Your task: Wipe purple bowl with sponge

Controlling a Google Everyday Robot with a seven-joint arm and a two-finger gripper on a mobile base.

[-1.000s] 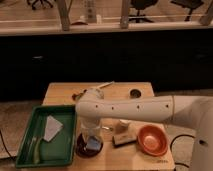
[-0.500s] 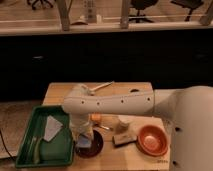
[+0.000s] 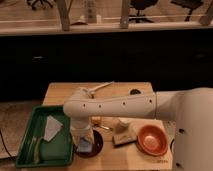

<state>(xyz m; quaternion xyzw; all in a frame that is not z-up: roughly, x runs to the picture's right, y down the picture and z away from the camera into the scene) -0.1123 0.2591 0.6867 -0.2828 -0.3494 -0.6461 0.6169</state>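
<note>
Now gripper (image 3: 83,140) sits low, left of centre, fingers clamped on sponge (image 3: 85,147), sponge touching inside purple bowl (image 3: 98,144), just right of green tray (image 3: 27,152).

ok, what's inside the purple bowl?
A sponge, in the left half of the bowl, with the gripper right over it. The gripper covers the bowl's back-left rim.
</note>
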